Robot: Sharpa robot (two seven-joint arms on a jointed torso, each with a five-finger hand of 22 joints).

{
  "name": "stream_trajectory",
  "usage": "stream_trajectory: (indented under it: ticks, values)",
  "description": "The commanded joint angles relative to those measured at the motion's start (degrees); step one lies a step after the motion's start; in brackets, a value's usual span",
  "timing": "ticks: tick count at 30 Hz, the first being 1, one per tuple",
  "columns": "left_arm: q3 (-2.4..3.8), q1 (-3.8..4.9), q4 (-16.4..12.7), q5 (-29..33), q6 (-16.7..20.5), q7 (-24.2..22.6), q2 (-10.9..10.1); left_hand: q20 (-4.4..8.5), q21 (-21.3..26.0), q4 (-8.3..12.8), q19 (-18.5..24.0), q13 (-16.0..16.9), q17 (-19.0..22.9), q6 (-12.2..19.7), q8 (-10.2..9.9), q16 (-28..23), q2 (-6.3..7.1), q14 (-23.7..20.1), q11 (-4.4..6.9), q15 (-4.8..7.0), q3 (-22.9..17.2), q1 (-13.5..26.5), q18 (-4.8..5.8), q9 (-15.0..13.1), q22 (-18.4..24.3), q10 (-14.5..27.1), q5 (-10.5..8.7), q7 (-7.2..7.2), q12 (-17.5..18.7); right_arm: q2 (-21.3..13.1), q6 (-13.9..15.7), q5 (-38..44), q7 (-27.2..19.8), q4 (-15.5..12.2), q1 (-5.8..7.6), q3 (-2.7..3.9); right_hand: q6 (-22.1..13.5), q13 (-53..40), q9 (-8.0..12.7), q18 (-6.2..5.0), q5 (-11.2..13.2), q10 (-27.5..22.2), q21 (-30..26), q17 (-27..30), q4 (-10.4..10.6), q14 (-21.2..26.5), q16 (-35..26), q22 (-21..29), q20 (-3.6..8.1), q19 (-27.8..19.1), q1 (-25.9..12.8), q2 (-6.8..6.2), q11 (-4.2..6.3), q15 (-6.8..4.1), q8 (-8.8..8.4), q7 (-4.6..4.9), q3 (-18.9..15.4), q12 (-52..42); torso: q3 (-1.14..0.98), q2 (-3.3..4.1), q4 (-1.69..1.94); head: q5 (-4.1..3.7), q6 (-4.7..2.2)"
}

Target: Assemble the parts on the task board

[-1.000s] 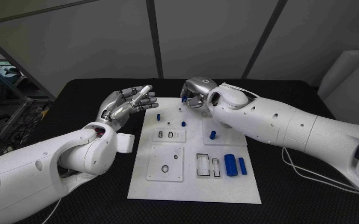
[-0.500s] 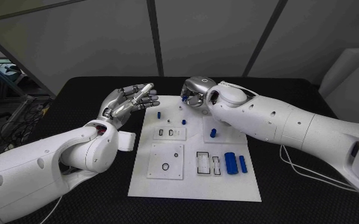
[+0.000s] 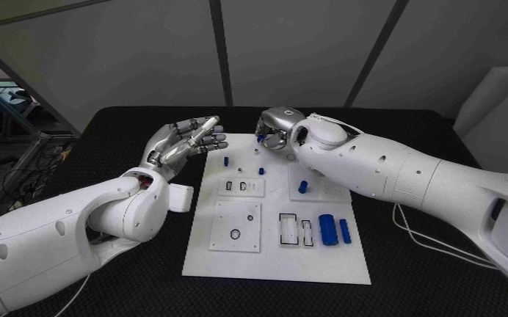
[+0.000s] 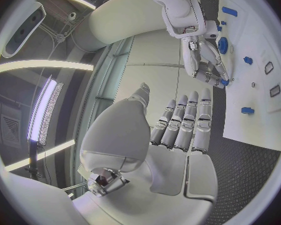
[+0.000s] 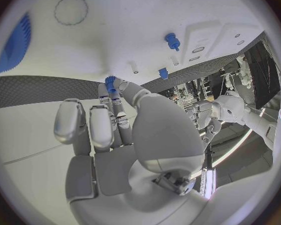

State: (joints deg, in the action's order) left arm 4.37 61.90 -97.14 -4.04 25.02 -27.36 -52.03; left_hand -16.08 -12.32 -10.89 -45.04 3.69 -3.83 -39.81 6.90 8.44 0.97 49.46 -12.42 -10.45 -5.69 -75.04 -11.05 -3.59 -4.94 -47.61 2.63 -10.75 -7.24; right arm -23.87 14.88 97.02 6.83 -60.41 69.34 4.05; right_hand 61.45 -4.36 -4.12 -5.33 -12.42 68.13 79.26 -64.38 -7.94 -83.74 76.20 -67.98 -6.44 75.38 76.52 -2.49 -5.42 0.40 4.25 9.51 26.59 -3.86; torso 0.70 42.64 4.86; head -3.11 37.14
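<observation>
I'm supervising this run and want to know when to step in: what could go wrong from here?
The right hand pinches a small blue part only at its fingertips over the far end of the task board; it could slip and roll off. Lowering it might knock the blue pegs standing nearby. The left hand hovers open beside the board, too far to help.

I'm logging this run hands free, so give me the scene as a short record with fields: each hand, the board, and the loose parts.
left hand: raised over the table left of the board, fingers straight and apart, holding nothing
right hand: at the far edge of the board, pinching a small blue part between fingertips
task board: white plate, lying flat mid-table
blue cylinders: two, lying side by side near the board's right edge
blue pegs: standing upright on the board's far half
</observation>
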Motion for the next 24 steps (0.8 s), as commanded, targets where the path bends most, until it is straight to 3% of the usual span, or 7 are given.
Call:
stream_trajectory:
  ticks: [1, 12, 14, 16, 19, 24]
  values:
    - [0.06, 0.09, 0.0, -0.6, -1.0, 0.1, 0.1, -0.18, 0.2, 0.1, -0.2, -0.1, 0.1, 0.3, -0.3, -0.4, -0.28, -0.3, -0.29, -0.16, 0.3, -0.5, 0.98, 0.1, 0.1, 0.1, 0.02, -4.07, 0.4, 0.3, -0.7, 0.2, -0.4, 0.5, 0.13, 0.03, -0.5, 0.1, 0.1, 0.68, -0.2, -0.8, 0.3, 0.2, 0.4, -2.1, 0.1, 0.2, -0.35, -0.3, -0.2, -0.78, -0.16, 0.32, -0.29, -0.05, 0.2, 0.3, -0.03, 0.02, -0.05, -0.01, -0.04]
    - [0.06, 0.1, 0.0, -0.6, -1.1, 0.2, 0.0, -0.19, 0.2, 0.1, -0.2, -0.1, 0.1, 0.3, -0.4, -0.5, -0.3, -0.4, -0.31, -0.19, 0.4, -0.5, 1.0, 0.1, 0.1, 0.2, 0.02, -4.06, 0.4, 0.9, -2.3, 0.1, -0.6, 1.4, 0.13, 0.02, -2.8, 0.5, 0.3, 0.23, 0.2, -3.7, -0.7, 1.4, 1.0, -1.6, -0.4, 2.2, -0.84, -2.1, -0.7, -1.89, -0.75, 0.86, -0.76, 0.26, 0.5, 0.4, -0.02, 0.05, -0.06, 0.09, 0.05]
    - [0.06, 0.1, 0.0, -0.6, -1.1, 0.2, 0.0, -0.19, 0.3, 0.1, -0.1, -0.1, 0.1, 0.3, -0.4, -0.5, -0.31, -0.4, -0.31, -0.2, 0.4, -0.5, 1.0, 0.1, 0.1, 0.2, 0.02, -4.05, 0.5, 0.8, -2.0, 0.1, -0.5, 1.3, 0.13, 0.02, -4.4, 0.7, 0.4, -0.34, 0.2, -5.9, -2.2, 3.7, 1.3, -1.0, -1.7, 5.0, -1.06, -4.1, -1.0, -2.48, -1.05, 1.17, -0.74, 0.4, 0.5, 0.4, -0.03, 0.08, -0.11, 0.13, 0.09]
    - [0.06, 0.1, 0.0, -0.6, -1.1, 0.2, 0.0, -0.19, 0.3, 0.1, -0.1, -0.1, 0.1, 0.4, -0.4, -0.5, -0.31, -0.4, -0.32, -0.2, 0.4, -0.5, 1.01, 0.1, 0.2, 0.2, 0.02, -4.05, 0.5, 0.7, -1.3, 0.1, -0.5, 1.1, 0.14, 0.02, -6.7, 0.7, 0.4, -1.44, 0.3, -9.4, -5.2, 9.7, 1.5, 0.7, -5.7, 10.3, -1.27, -8.0, -1.1, -3.1, -1.42, 1.56, -0.68, 0.07, 0.0, 0.1, -0.05, 0.09, -0.18, 0.15, -0.01]
    - [0.06, 0.1, 0.0, -0.6, -1.2, 0.3, -0.1, -0.2, 0.3, 0.1, -0.1, -0.1, 0.1, 0.4, -0.4, -0.6, -0.32, -0.4, -0.33, -0.21, 0.4, -0.5, 1.02, 0.1, 0.2, 0.2, 0.02, -4.04, 0.5, -0.1, 0.2, 0.1, -0.3, -0.1, 0.13, 0.02, -8.0, 0.7, 0.3, -1.92, 0.4, -11.6, -7.0, 12.9, 1.7, 1.4, -7.9, 13.0, -1.45, -9.8, -0.8, -3.5, -1.75, 1.68, -0.6, -0.24, -1.0, -0.1, -0.1, 0.08, -0.14, 0.12, -0.08]
    - [0.06, 0.1, 0.2, -0.6, -1.2, 0.3, -0.2, -0.2, 0.3, 0.1, -0.1, -0.1, 0.1, 0.4, -0.4, -0.6, -0.32, -0.4, -0.33, -0.21, 0.4, -0.5, 1.02, 0.1, 0.2, 0.2, 0.02, -4.04, 0.5, -2.4, 2.2, -0.1, -0.1, -3.4, 0.12, 0.02, -8.0, 0.6, 0.2, -1.94, 0.4, -11.9, -7.3, 13.4, 1.9, 1.4, -8.4, 13.4, -1.57, -9.9, -0.9, -3.65, -1.76, 1.62, -0.52, -0.24, -1.6, -0.4, -0.17, 0.1, -0.29, 0.26, -0.18]
